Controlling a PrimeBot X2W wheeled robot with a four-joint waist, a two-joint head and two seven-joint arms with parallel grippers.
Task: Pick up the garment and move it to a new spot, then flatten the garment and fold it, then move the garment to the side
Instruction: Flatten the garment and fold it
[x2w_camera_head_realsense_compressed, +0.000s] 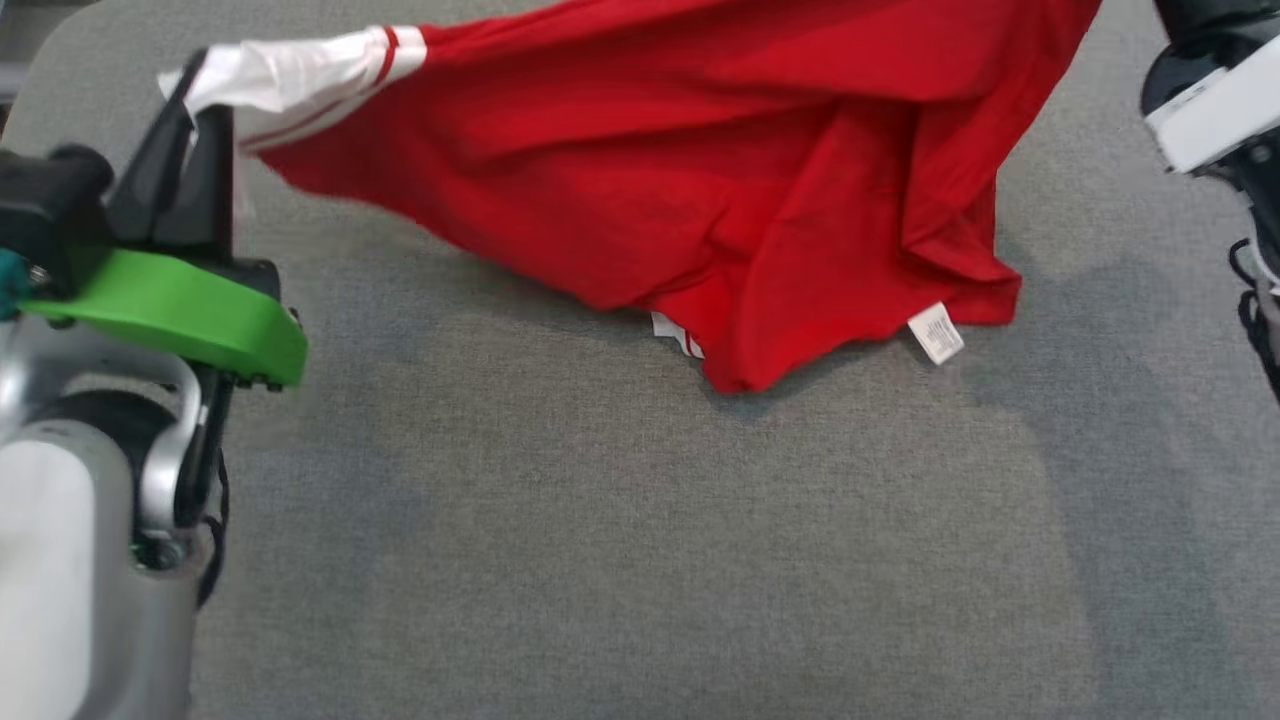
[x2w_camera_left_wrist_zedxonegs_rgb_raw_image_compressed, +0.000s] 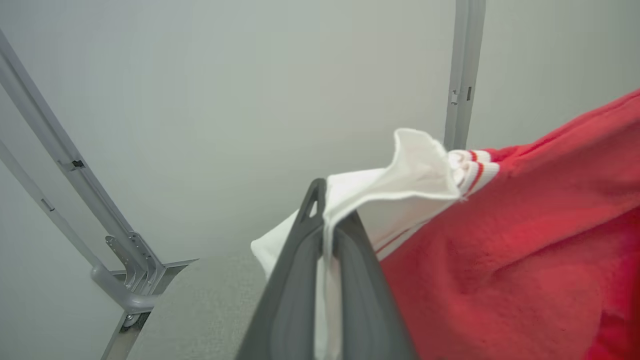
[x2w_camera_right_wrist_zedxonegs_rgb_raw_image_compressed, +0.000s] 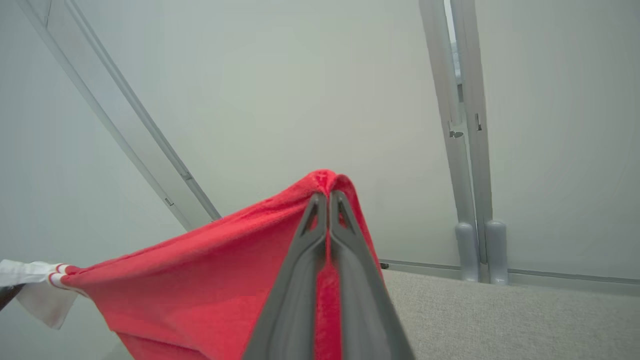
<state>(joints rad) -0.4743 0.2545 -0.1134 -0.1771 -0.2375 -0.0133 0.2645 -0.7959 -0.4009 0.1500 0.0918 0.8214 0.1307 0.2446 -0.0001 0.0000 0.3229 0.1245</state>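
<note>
Above the grey fabric tabletop (x2w_camera_head_realsense_compressed: 640, 560), left end effector (x2w_camera_head_realsense_compressed: 195, 100) and right end effector (x2w_camera_right_wrist_zedxonegs_rgb_raw_image_compressed: 327, 197) clamp the red-and-white cloth garment (x2w_camera_head_realsense_compressed: 700, 170), lifted for moving; next it likely needs lowering flat.

Top of the garment (x2w_camera_head_realsense_compressed: 700, 150) beyond the head view's edge; print on its tag (x2w_camera_head_realsense_compressed: 936, 332) illegibly small

Bright, diffuse overhead light; faint soft shadows on the table (x2w_camera_head_realsense_compressed: 640, 560) under the red shirt (x2w_camera_head_realsense_compressed: 700, 160); its lifted white sleeve (x2w_camera_head_realsense_compressed: 300, 70) slightly blurred.
</note>
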